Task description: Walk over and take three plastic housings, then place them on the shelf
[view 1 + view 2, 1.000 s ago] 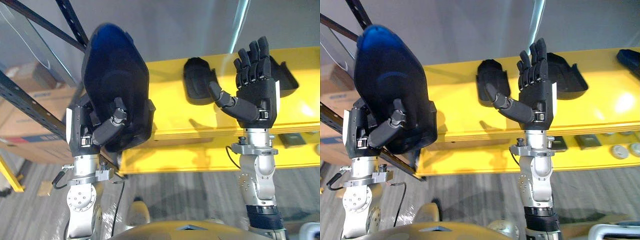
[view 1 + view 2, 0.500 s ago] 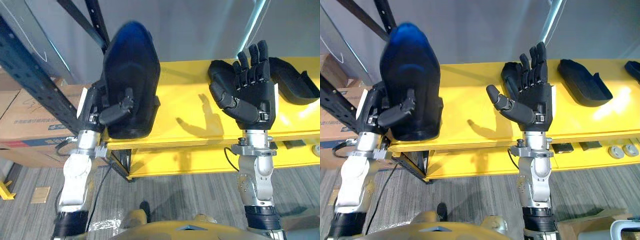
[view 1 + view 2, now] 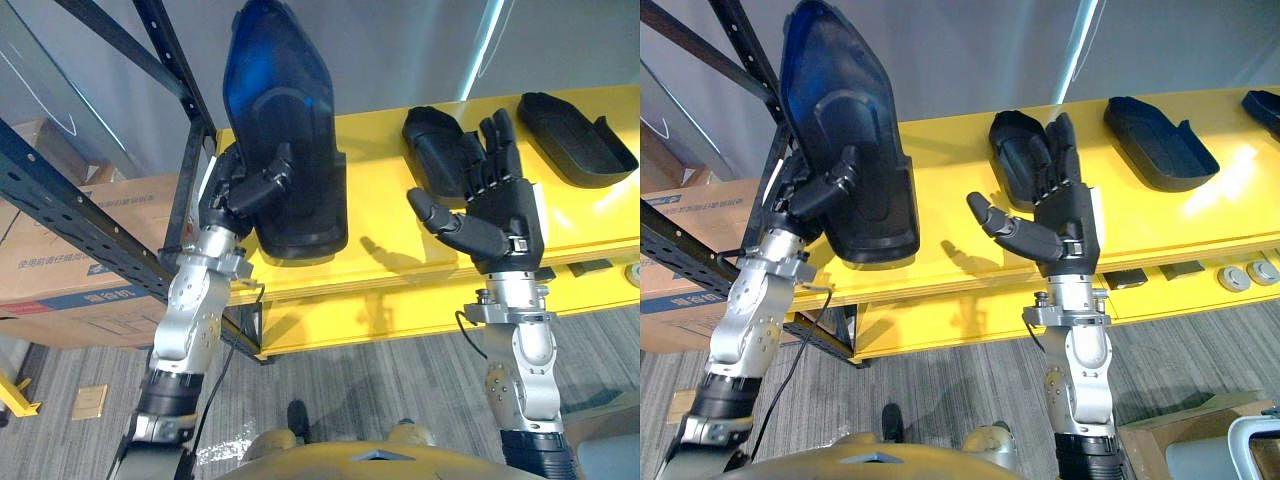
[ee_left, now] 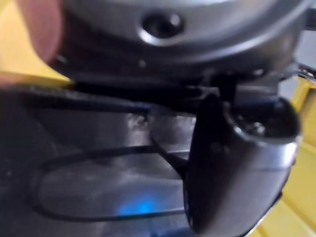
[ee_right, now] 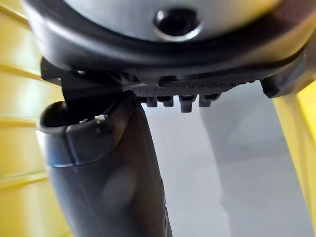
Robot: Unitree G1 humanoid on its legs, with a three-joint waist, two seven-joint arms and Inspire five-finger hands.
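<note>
Closest to me, my left hand (image 3: 245,185) is raised on a bent arm and clamped on the held housing (image 3: 285,120), a long, glossy black plastic shell, rounded and narrower at its top end, broader and squared at the bottom, with a raised oval outline on the face turned toward me and a blue sheen near the top. It stands on end, leaning slightly. My thumb (image 4: 232,163) lies across its shiny face in the left wrist view, while the fingers sit behind it out of sight. Its lower edge hangs over the left end of the yellow shelf (image 3: 380,215); I cannot tell whether it touches the surface. My right hand (image 3: 500,205) is up on a vertical forearm just in front of the shelf's front edge, spread wide and empty, fingers straight and pointing up, thumb angled out toward the left hand. Beyond it, a second housing (image 3: 432,140) lies flat on the shelf with its hollow side up, partly covered by my right fingers. A third housing (image 3: 575,125) lies well to its right, also hollow side up, and the tip of another dark part (image 3: 1262,100) shows at the far right edge. A dark rack upright (image 3: 175,80) rises just beside the held housing at the shelf's left end, with a cardboard box (image 3: 60,270) beyond it at the left.
</note>
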